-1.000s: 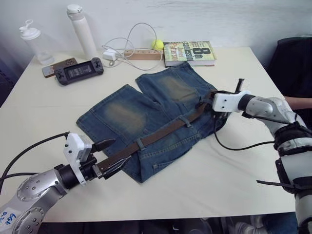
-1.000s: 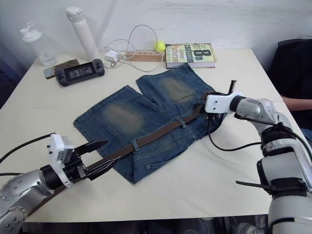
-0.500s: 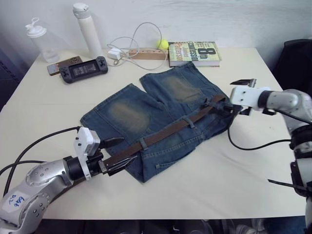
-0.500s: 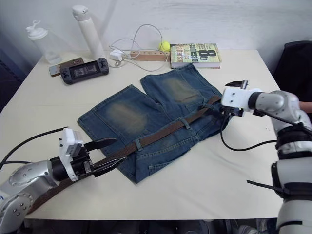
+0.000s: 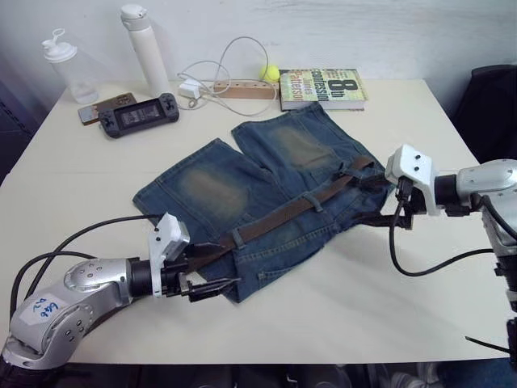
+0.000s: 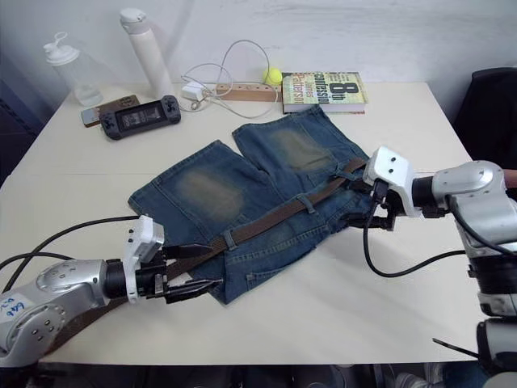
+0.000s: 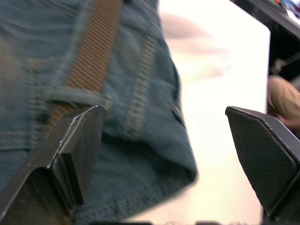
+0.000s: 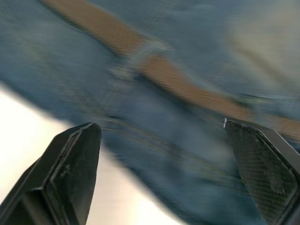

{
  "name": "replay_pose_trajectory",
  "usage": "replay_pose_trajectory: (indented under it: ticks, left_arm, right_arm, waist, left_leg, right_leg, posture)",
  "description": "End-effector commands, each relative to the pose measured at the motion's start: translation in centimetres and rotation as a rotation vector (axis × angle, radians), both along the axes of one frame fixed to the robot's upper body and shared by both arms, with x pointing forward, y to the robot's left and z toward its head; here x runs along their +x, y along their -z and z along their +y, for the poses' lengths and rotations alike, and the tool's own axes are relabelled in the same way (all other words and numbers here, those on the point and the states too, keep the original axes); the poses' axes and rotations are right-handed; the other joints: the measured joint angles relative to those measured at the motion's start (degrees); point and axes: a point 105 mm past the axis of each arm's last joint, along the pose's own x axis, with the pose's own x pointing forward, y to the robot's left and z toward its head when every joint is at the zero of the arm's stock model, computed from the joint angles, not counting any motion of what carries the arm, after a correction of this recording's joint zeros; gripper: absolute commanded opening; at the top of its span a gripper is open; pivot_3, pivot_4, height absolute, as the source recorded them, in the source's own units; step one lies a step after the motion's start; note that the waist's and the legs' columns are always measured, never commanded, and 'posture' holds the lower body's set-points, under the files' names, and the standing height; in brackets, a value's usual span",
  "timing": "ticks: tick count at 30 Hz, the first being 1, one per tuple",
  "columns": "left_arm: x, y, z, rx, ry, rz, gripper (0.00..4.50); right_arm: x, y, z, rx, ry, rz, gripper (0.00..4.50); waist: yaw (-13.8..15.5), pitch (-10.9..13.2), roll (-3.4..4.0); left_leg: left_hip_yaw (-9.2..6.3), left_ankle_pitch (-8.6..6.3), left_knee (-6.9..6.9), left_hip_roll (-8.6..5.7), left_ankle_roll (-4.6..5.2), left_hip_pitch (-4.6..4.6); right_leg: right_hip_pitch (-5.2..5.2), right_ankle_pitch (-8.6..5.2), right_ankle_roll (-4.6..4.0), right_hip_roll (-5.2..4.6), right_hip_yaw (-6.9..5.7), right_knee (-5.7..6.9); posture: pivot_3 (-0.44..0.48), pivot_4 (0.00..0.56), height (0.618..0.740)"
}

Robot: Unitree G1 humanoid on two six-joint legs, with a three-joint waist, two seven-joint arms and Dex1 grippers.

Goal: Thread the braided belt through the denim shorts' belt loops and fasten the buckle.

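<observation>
Belt (image 5: 279,217) lies between spread left gripper (image 5: 212,267) fingers.

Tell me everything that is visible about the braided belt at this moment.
The braided belt is a narrow brown woven strap lying flat and diagonal along the waistband of the denim shorts. It passes under several belt loops. One end reaches the shorts' corner near the right gripper; the other leaves the shorts by the left gripper, whose open fingers straddle it there. Neither gripper holds it. The buckle cannot be made out.

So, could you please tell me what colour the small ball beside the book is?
The small ball is yellow-green, clearest in the left eye view.
</observation>
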Motion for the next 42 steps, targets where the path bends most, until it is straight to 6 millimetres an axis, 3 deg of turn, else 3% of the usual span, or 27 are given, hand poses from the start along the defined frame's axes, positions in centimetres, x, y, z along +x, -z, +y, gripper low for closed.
replay_pose_trajectory:
  ticks: [1,5,8,13,17,20,23,25,28,30,32,34,38,42]
  left_arm:
    - [-0.7,0.1,-1.0,0.06,0.105,-0.065,4.5]
    - [-0.9,1.5,-3.5,0.137,0.261,-0.101,4.5]
    - [0.3,2.5,-4.4,0.184,0.276,-0.126,4.5]
    - [2.8,5.7,-3.8,0.366,0.246,-0.169,4.5]
    - [3.9,7.8,-3.1,0.495,0.244,-0.221,3.31]
    - [3.5,8.4,-2.5,0.54,0.324,-0.263,2.03]
    - [3.3,7.8,-0.6,0.576,0.412,-0.322,0.79]
    - [2.8,7.5,0.7,0.594,0.503,-0.356,0.3]
    - [1.4,6.9,4.5,0.64,0.708,-0.376,0.28]
    - [1.8,6.8,7.9,0.739,0.783,-0.376,0.28]
    - [3.8,6.1,11.5,0.847,0.788,-0.384,0.28]
    - [5.5,5.2,13.8,0.932,0.774,-0.392,0.27]
    - [9.7,3.1,15.4,1.051,0.645,-0.448,0.27]
    - [11.5,2.3,15.6,1.11,0.576,-0.481,0.26]
  right_arm:
    - [-1.9,-1.0,0.7,0.006,-0.03,0.053,4.45]
    - [-3.4,-1.2,0.8,-0.02,-0.019,0.111,4.45]
    - [-4.5,-1.9,0.6,-0.037,-0.006,0.128,4.45]
    - [-6.1,-3.6,-0.6,-0.035,0.043,0.123,4.45]
    - [-6.5,-4.5,-1.3,-0.034,0.092,0.089,4.5]
    - [-6.5,-4.7,-1.4,-0.022,0.106,0.066,4.5]
    - [-6.5,-4.4,-1.5,-0.015,0.109,0.066,4.5]
    - [-6.4,-4.2,-1.5,-0.006,0.111,0.071,4.5]
    - [-6.1,-3.8,-1.3,0.01,0.103,0.071,4.5]
    - [-5.9,-3.5,-1.0,0.027,0.094,0.07,4.5]
    - [-5.7,-3.1,-0.7,0.04,0.087,0.07,4.5]
    - [-5.5,-2.9,-0.6,0.044,0.084,0.07,4.5]
    - [-5.1,-2.6,-0.3,0.047,0.081,0.065,4.5]
    - [-4.9,-2.7,0.0,0.055,0.074,0.061,4.5]
  waist:
    - [-0.02,0.0,0.0]
    - [0.04,0.0,0.0]
    - [0.17,0.01,0.0]
    - [0.31,0.02,-0.03]
    - [0.72,0.01,-0.02]
    - [1.12,-0.04,-0.01]
    - [1.01,-0.05,0.0]
    - [0.7,-0.05,0.0]
    - [-0.22,-0.05,0.01]
    - [-0.62,-0.06,0.02]
    - [-0.63,-0.1,0.1]
    - [-0.45,-0.09,0.09]
    - [-0.25,-0.07,0.05]
    - [-0.17,-0.06,0.03]
  left_leg:
    - [-0.01,0.0,-0.02,0.0,-0.01,0.04]
    - [0.0,-0.01,-0.03,-0.04,-0.01,0.04]
    - [0.01,-0.01,-0.05,-0.04,-0.01,0.02]
    - [0.03,-0.02,-0.03,-0.04,0.01,0.03]
    - [0.04,-0.04,-0.03,-0.03,0.05,0.1]
    - [0.04,-0.04,-0.02,-0.03,0.05,0.17]
    - [0.05,-0.04,-0.03,-0.01,0.05,0.15]
    - [0.05,-0.03,-0.05,0.03,0.03,0.16]
    - [0.05,-0.02,-0.07,0.05,0.01,0.17]
    - [0.05,-0.02,-0.08,0.1,-0.01,0.19]
    - [0.07,-0.01,-0.1,0.1,-0.01,0.25]
    - [0.06,0.0,-0.07,0.08,-0.02,0.25]
    - [0.08,-0.03,0.03,-0.01,0.07,0.14]
    - [0.2,-0.03,0.05,-0.09,0.07,0.08]
  right_leg:
    - [0.04,0.0,0.0,0.0,-0.01,-0.02]
    - [0.04,0.0,0.0,-0.01,0.0,-0.02]
    - [0.03,0.0,0.0,0.0,0.0,-0.05]
    - [0.02,0.0,0.01,0.04,0.01,-0.01]
    - [0.08,0.01,0.01,0.03,0.03,-0.03]
    - [0.14,0.01,0.02,0.02,0.04,-0.02]
    - [0.09,0.01,0.02,0.04,0.05,-0.03]
    - [0.06,0.0,0.0,0.08,0.06,-0.02]
    - [0.01,-0.01,-0.02,0.09,0.05,0.04]
    - [0.0,-0.02,-0.04,0.1,0.03,0.05]
    - [0.0,-0.04,-0.07,0.1,0.04,0.11]
    - [-0.04,-0.04,-0.08,0.09,0.01,0.26]
    - [-0.18,-0.05,-0.1,0.11,-0.03,0.47]
    - [-0.25,-0.03,-0.03,0.06,0.03,0.68]
  posture:
    - [0.0,0.15,0.735]
    - [0.0,0.15,0.735]
    - [0.0,0.15,0.735]
    - [0.0,0.15,0.735]
    - [0.0,0.15,0.735]
    - [0.0,0.15,0.735]
    - [0.0,0.15,0.735]
    - [0.0,0.15,0.735]
    - [0.0,0.15,0.735]
    - [0.0,0.15,0.735]
    - [0.0,0.15,0.735]
    - [0.0,0.15,0.735]
    - [0.0,0.15,0.735]
    - [0.0,0.15,0.735]
